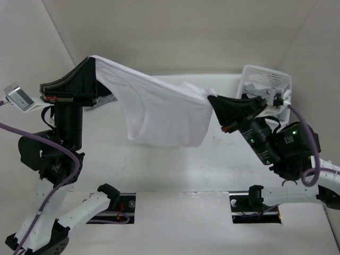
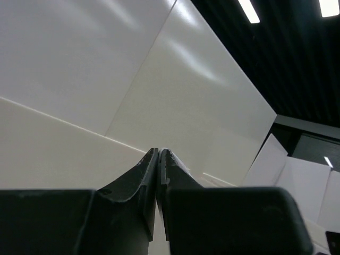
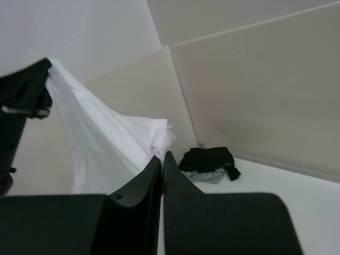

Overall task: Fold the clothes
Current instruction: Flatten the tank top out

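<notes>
Two grippers held the top (image 1: 159, 111) up over the table (image 1: 175, 170). Your left gripper (image 1: 94, 59), raised high, was clamped shut on one upper corner. Your right gripper (image 1: 211, 99), lower and near the basket (image 1: 265, 78), was clamped shut on a bunched wad of the opposite edge. Between them the upper edge ran slanted and fairly taut, and the body sagged below it in a loose pouch. The step in hand was judged to be spreading the top before laying it flat. To do it well, you would have done best to bring both hands level and draw them apart only until the edge straightened. You would then have lowered the hanging hem onto the table first and dragged it toward the bases so the body unrolled smooth. The bunched right-hand grip was the likely weak point, since thin fabric let go from a wad tends to land creased. A black garment (image 3: 208, 158) and a grey garment (image 3: 204, 176) lay heaped by the far wall, apart from the top and not yet folded.
</notes>
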Controlling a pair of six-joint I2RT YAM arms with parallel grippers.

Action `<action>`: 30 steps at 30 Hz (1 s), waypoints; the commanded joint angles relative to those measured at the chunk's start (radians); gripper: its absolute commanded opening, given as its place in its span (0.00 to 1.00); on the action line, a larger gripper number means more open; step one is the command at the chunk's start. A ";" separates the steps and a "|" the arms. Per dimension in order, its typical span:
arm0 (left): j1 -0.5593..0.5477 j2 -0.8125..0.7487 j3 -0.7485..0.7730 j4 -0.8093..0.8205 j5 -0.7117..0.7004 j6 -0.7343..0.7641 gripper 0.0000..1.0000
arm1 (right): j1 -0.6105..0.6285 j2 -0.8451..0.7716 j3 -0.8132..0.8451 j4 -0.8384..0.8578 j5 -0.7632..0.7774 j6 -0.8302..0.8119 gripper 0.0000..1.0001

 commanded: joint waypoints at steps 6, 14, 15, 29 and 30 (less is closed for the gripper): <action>-0.045 0.051 0.018 -0.006 -0.207 0.173 0.02 | 0.103 0.052 0.052 0.071 0.265 -0.259 0.04; 0.110 0.368 -0.221 0.094 -0.186 0.086 0.02 | -0.418 0.220 -0.156 0.066 -0.185 0.128 0.06; 0.145 0.433 -0.229 0.106 -0.178 0.059 0.02 | -0.507 0.274 -0.184 0.106 -0.284 0.189 0.07; 0.267 1.136 0.437 -0.139 -0.158 0.057 0.57 | -0.850 0.746 0.139 -0.087 -0.381 0.417 0.63; 0.264 1.100 0.377 -0.130 -0.158 0.046 0.59 | -0.833 0.700 0.056 -0.070 -0.368 0.419 0.62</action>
